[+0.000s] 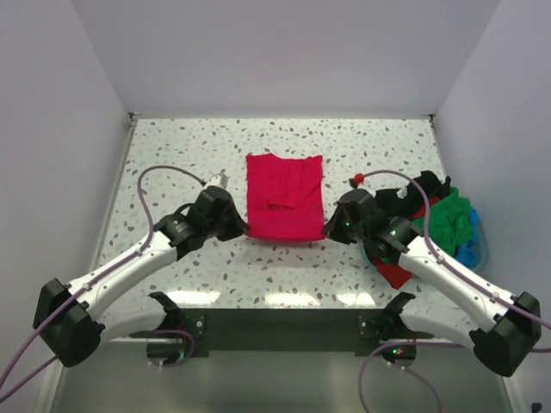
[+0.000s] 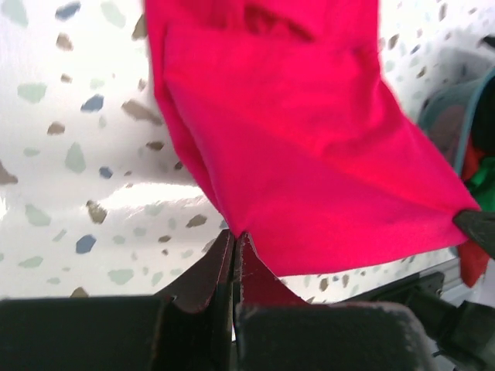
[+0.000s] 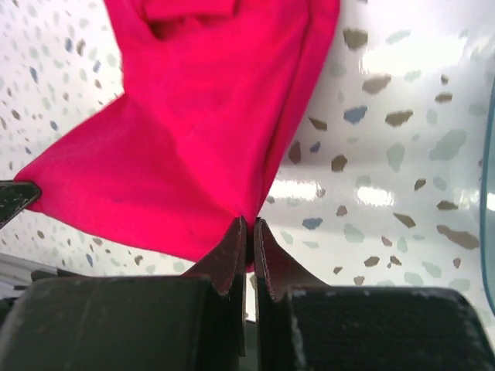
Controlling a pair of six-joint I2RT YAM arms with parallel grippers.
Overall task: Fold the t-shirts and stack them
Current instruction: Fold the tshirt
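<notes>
Jaws, left: pressed together on the near-left corner of the crimson t-shirt [image 1: 284,202], the left gripper [image 2: 234,236] pinching cloth between its dark fingers.
Jaws, right: pressed together too, the right gripper [image 3: 247,224] pinching the near-right corner of the same shirt.
Crimson t-shirt: middle of the table [image 1: 172,163], roughly rectangular, its near hem pulled straight between the two pinches; a smaller flap lies folded over its upper middle.
Around it: bare table on the left and far sides; the heap of other shirts sits well apart by the right edge.
In the way: the right arm crosses over the near part of that heap and hides some of it.
Basket [image 1: 472,249]: light blue, at the right edge, only a strip of rim showing.
Basket contents: green t-shirt [image 1: 448,219] bunched on top, black t-shirt [image 1: 426,185] at its far side, red t-shirt [image 1: 396,274] spilling onto the table under the arm.
Textures: soft, matt, creased cotton; the table glossy white with grey, brown and blue flecks.
</notes>
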